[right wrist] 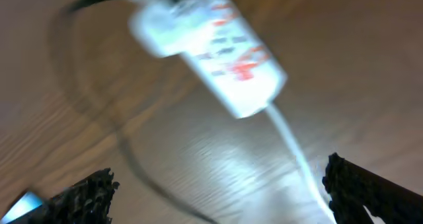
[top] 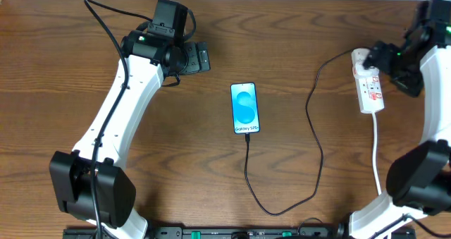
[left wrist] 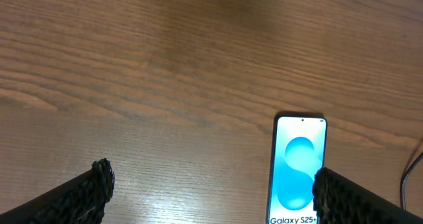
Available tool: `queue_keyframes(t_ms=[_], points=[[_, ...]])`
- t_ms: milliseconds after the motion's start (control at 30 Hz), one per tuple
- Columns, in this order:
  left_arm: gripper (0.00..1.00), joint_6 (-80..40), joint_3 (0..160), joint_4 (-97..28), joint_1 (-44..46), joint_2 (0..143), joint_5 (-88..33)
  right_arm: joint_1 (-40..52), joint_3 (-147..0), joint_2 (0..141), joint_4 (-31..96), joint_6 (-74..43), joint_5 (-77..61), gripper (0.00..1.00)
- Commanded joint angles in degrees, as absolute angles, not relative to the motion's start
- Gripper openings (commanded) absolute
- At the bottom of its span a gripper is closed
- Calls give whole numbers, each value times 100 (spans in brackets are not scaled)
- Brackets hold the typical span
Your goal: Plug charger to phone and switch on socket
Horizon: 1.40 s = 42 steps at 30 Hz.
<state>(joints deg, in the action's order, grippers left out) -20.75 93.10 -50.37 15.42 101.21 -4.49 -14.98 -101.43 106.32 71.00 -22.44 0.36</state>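
Note:
The phone [top: 244, 108] lies flat mid-table, screen up, light blue with "Galaxy S25+" text. It also shows in the left wrist view [left wrist: 299, 168]. The black charger cable [top: 318, 154] runs from the phone's near end, loops toward the front and up to the white power strip [top: 369, 84] at the right. Its plug end sits at the phone's bottom edge [top: 247, 135]. My left gripper [left wrist: 211, 194] is open and empty, up and left of the phone. My right gripper [right wrist: 221, 191] is open and empty, just above the strip [right wrist: 218, 52], which is blurred there.
The strip's white cord [top: 377, 151] runs toward the front right, beside my right arm's base. A black cable [top: 106, 17] trails along the left arm at the back left. Bare wooden tabletop [top: 176, 147] surrounds the phone.

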Motion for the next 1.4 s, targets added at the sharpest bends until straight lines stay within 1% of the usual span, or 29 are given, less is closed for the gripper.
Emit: queue_keyframes(t_ms=[0,267,400,533,833,1167,1367], points=[[98,-2025,9301,-5050,1518,10169,-357,-1975,-10259,10969,7050,-2803,701,99],[98,-2025,9301,-5050,1518,10169,-357,-2517,-10259,11526,6514,-2869,644,99],[98,-2025,9301,-5050,1518,10169,-357,-2626,-10256,11780,6213,-2845,307,99],[98,-2025,9301,-5050,1518,10169,-357,-2622,-10256,12044,5817,-2471,-364,99],[98,-2025,9301,-5050,1518,10169,-357,-2633,-10256,12645,5601,-2617,-303,99],[98,-2025,9301,-5050,1518,10169,-357,-2637,-10215,12691,5376,-2628,-327,99],[98,-2025,9301,-5050,1518,10169,-357,-2611,-10106,12704,5290,-2829,-349,99]])
